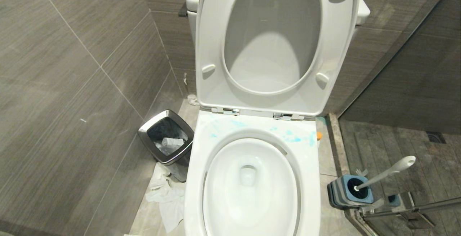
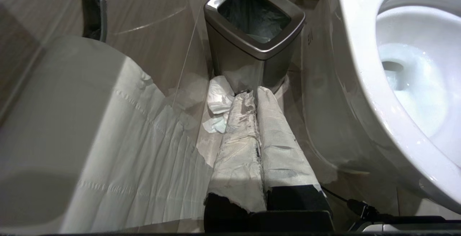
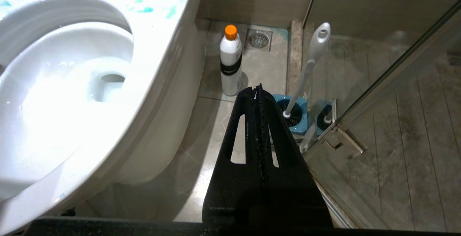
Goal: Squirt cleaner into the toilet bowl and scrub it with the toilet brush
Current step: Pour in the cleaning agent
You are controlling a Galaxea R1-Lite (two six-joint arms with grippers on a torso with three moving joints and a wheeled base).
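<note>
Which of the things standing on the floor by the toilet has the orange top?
The cleaner, a white bottle beside the toilet bowl. The toilet brush and trash bin have none.

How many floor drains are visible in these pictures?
2. One drain is in the floor behind the cleaner bottle, beside the toilet. The other drain is in the shower floor, behind the glass. More may be hidden.
</note>
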